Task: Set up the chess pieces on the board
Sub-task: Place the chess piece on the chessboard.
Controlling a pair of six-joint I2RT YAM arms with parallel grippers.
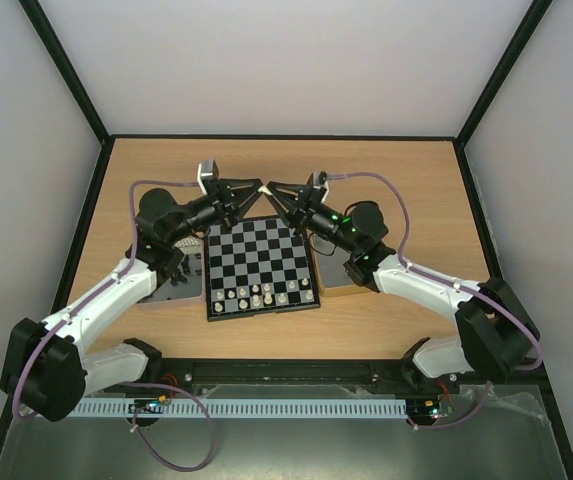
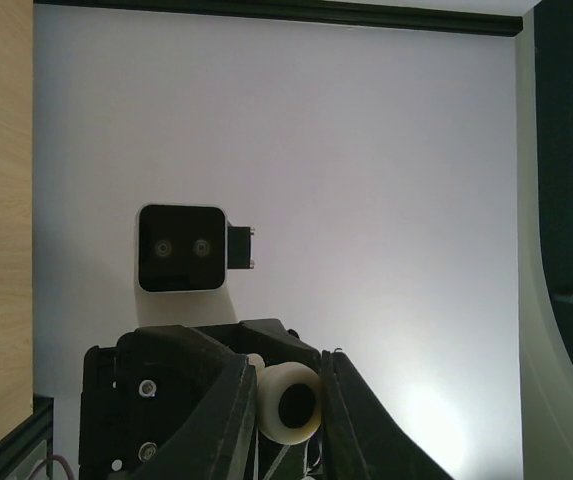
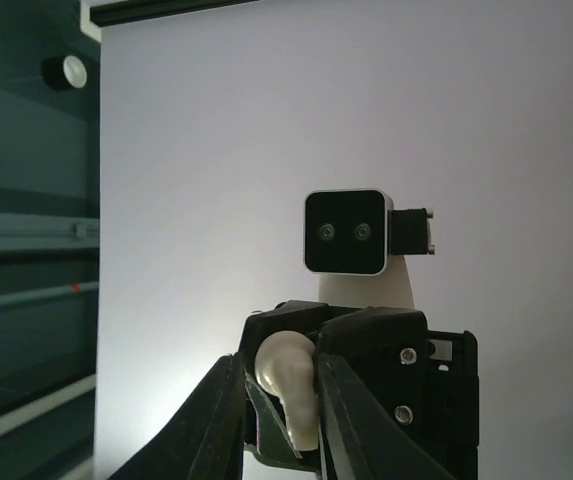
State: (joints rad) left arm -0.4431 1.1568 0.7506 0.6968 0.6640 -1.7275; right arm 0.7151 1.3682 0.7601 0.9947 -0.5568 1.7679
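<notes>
Above the far edge of the board point(image 1: 259, 262), which lies mid-bench, the left gripper point(image 1: 256, 190) and right gripper point(image 1: 277, 190) meet tip to tip in the air. One cream-white piece point(image 2: 288, 405) sits between them. The left jaws are nipped narrow on it. The right jaws look drawn in on it too, touching both sides as far as I can see.

To my eye this is a hand-over. One side should let go only once the other has a square hold, for so tiny a man could twist or drop.

Below, white pieces point(image 1: 264, 294) stand along the board's near edge. A left tin point(image 1: 171, 290) lies beside the board under the left arm, and a right tin point(image 1: 338, 272) under the right arm. Nothing stands between the jaws and the board.
</notes>
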